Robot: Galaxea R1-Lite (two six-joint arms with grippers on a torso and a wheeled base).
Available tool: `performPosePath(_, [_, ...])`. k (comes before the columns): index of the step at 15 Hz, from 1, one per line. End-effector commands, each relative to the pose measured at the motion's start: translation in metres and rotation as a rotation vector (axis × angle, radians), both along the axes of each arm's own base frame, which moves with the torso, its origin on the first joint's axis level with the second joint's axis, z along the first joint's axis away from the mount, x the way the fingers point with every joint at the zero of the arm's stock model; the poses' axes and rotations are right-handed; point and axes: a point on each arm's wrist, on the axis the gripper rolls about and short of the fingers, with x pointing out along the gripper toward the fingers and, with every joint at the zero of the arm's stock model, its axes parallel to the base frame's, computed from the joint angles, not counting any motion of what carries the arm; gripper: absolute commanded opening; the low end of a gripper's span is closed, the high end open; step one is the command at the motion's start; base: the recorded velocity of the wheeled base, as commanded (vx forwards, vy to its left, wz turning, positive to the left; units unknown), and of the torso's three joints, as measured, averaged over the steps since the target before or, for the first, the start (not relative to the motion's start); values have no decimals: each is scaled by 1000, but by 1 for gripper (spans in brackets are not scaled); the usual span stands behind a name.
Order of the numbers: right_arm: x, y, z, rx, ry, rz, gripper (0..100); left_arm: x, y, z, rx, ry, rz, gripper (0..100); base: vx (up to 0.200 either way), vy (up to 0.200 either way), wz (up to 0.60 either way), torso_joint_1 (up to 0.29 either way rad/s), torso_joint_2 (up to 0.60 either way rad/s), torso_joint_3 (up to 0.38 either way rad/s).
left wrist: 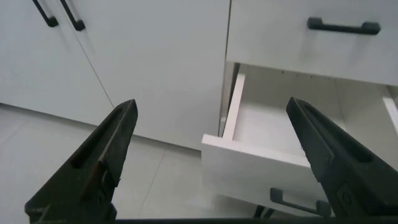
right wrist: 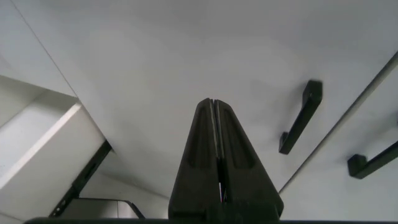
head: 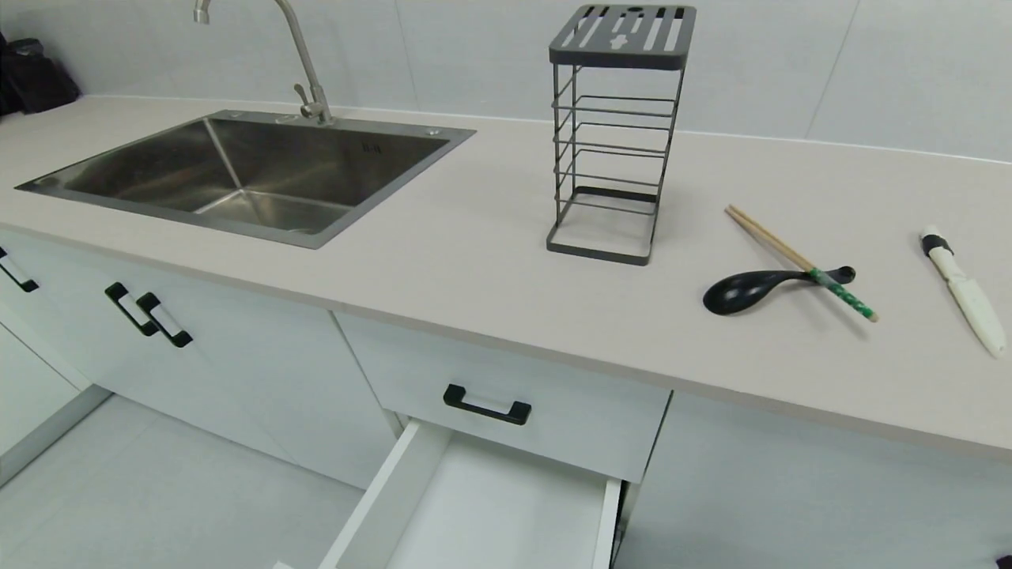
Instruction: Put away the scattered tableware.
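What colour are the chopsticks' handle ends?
Green with pale flecks; the rest of the chopsticks is plain tan wood. Clearest in the head view.

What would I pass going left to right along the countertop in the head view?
Stainless steel sink → dark grey wire rack → black spoon → white knife-like utensil with a black band.

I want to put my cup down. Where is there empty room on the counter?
The widest bare stretch of counter lies between the sink and the wire rack. The front strip before the rack is bare too. It is crowded on the right: chopsticks cross the black spoon, with the white knife beyond.
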Motion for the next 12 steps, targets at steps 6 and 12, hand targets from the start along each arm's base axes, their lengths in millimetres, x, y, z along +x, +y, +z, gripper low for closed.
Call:
performPosePath(6, [0, 0, 0, -5, 1, 3, 0, 0, 0, 0, -2, 1, 1, 100, 0, 0, 0, 216, -483, -225])
performPosePath(12, [0, 0, 0, -6, 1, 3, 0, 0, 0, 0, -2, 1, 1, 100, 0, 0, 0, 302, -507, -245])
